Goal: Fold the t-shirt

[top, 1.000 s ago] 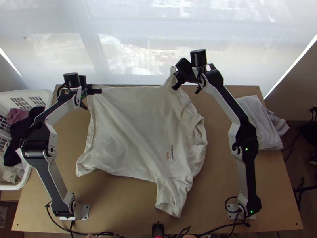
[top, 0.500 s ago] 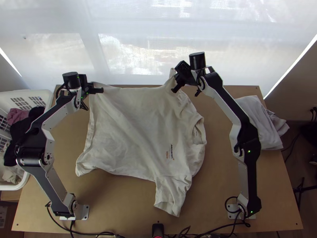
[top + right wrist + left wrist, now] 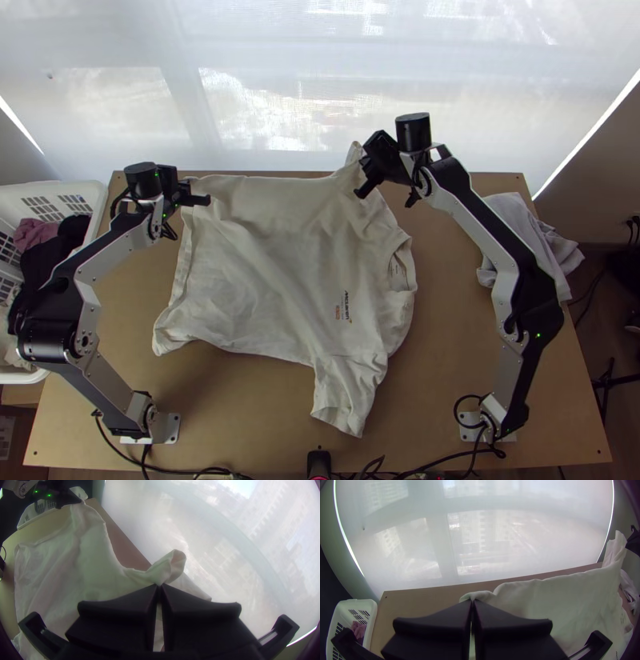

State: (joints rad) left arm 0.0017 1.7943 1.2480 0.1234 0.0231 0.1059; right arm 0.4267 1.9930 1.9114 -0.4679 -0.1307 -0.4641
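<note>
1. The t-shirt [image 3: 264, 264] lies on the table [image 3: 240, 420], mostly spread but rumpled, with soft creases running across its body. Its far side is drawn up between the two hands.
2. The hem side is toward the left, the collar [image 3: 402, 272] toward the right, and one sleeve [image 3: 348, 396] points to the table's near edge. Small print [image 3: 344, 308] shows on the cloth, between that sleeve and the collar.
3. The left hand [image 3: 206, 199] is at the table's far left. In the left wrist view its fingers [image 3: 436, 623] come together at the tips, pinching the shirt's far left corner — the cloth rises to them and bunches a little there.
4. The right hand [image 3: 362, 191] is over the far side of the shirt, right of the table's middle. In the right wrist view its fingers [image 3: 120, 613] are closed at the tips on a gathered bit of cloth, and a puckered, curled end pokes out past them.
5. A white laundry basket [image 3: 98, 192] is by the table's left edge, with pink cloth [image 3: 36, 232] and dark cloth [image 3: 40, 276] inside.
6. A pale pile of cloth [image 3: 560, 256] sits at the table's right edge — partly behind the right arm [image 3: 480, 228].
7. Beyond the table hangs a translucent window shade [image 3: 264, 120], with buildings faintly visible through it.
</note>
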